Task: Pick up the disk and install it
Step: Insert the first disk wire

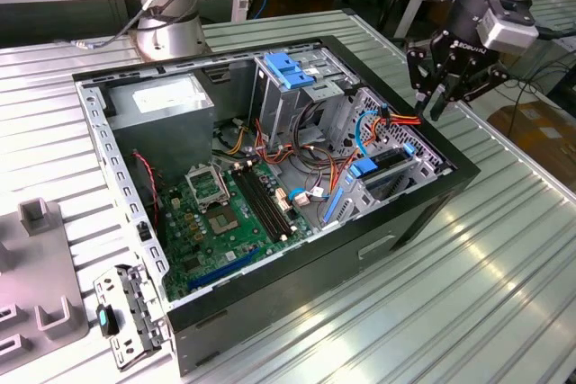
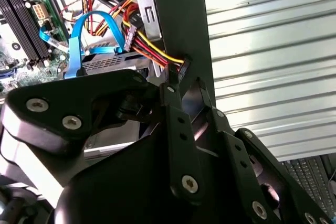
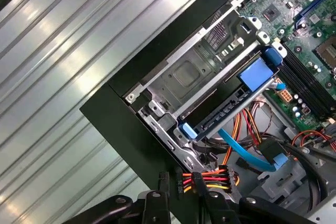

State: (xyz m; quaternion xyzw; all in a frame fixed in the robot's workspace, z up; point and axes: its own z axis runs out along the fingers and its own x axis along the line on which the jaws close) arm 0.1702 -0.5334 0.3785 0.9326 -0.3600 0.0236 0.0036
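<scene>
A: Where is the disk (image 3: 226,109)?

B: Inside the case (image 1: 297,287), in the grey cage (image 3: 184,77) at the case's corner nearest the gripper (image 1: 438,105). It lies flat in the cage's slot with a blue rail along its side. The first wrist view shows a lighter blue tab at the end that faces away from the board (image 1: 225,213).

A: And the gripper, is it on the disk?

B: No, it is apart from it. It hangs above the case's rim, just beside the cage, at the exterior view's right. Its jaws are parted a little.

A: What lies between them?

B: Cables (image 3: 207,179) — a red, yellow and black bundle with a black plug, just under the gripper in both wrist views. A flat blue cable (image 3: 241,150) runs beside the bundle, below the disk's rail. I cannot tell whether either one is plugged into the disk.

A: The rest of the case?

B: It is open on top and stands in the middle of the ribbed table (image 1: 504,276). A grey box (image 1: 166,105) with a white sticker sits in the far corner, and a second cage with a blue latch (image 1: 288,69) stands along the far edge, well apart from the disk.
</scene>
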